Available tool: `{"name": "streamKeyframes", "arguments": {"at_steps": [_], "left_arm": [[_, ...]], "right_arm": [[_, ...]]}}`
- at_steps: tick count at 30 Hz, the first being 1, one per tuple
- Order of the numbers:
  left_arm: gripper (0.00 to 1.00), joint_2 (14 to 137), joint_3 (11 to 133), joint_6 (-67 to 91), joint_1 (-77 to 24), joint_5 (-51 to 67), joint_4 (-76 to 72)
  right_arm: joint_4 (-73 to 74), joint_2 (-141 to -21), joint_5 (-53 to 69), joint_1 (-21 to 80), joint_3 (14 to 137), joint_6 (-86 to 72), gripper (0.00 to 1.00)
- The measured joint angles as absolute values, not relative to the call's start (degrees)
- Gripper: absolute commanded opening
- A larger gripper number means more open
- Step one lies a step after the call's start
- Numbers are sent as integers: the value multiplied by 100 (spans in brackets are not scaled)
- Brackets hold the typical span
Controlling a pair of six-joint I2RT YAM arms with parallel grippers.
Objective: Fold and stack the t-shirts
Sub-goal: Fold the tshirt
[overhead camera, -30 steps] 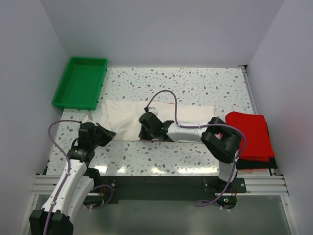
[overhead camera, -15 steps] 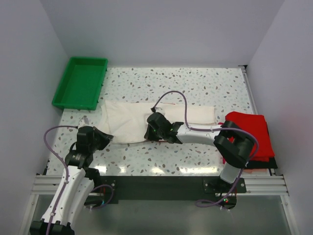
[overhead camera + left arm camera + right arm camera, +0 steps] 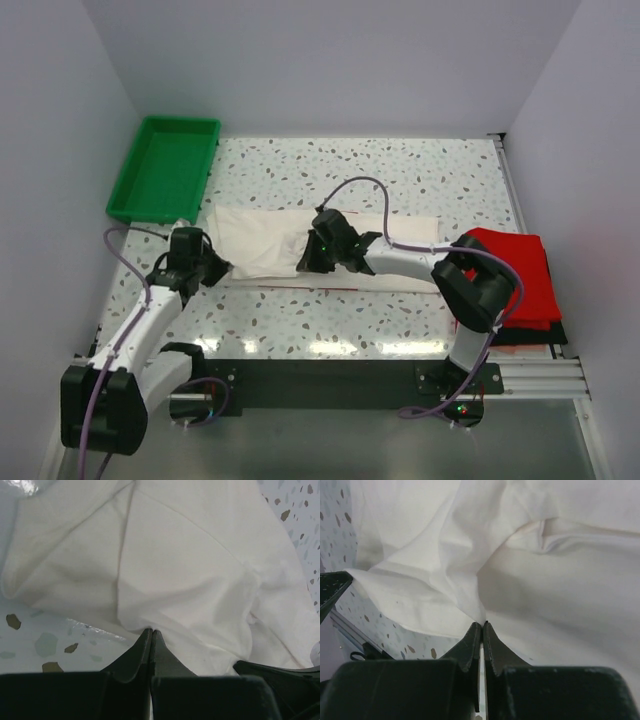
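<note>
The off-white t-shirt (image 3: pixel 262 240) lies folded in a long band across the middle of the table; a thin red strip shows along its near edge. My left gripper (image 3: pixel 218 267) is shut on the shirt's near left edge (image 3: pixel 150 605). My right gripper (image 3: pixel 308 262) is shut on the near edge at the shirt's middle (image 3: pixel 485 605). Folded red shirts (image 3: pixel 512 272) are stacked at the right, with a black shirt (image 3: pixel 524 335) under them.
A green plastic tray (image 3: pixel 165 170) stands at the back left, just beyond the shirt's left end. Grey walls close in the table on three sides. The right arm's cable (image 3: pixel 375 195) loops above the shirt.
Both grippers have moved away from me with the shirt's near edge pinched, folding that edge back over the shirt. The left arm has stretched forward; the shirt band looks about as wide as before.
</note>
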State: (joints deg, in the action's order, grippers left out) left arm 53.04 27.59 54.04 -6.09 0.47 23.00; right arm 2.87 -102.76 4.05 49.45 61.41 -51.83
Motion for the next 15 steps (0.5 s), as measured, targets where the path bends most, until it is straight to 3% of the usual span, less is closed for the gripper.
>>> {"name": "streamKeyframes", "arguments": {"at_steps": [15], "left_arm": [[2, 7631, 4254, 5098, -342, -117, 1747]], "right_arm": [[478, -11581, 1345, 4093, 7970, -5308, 0]]}}
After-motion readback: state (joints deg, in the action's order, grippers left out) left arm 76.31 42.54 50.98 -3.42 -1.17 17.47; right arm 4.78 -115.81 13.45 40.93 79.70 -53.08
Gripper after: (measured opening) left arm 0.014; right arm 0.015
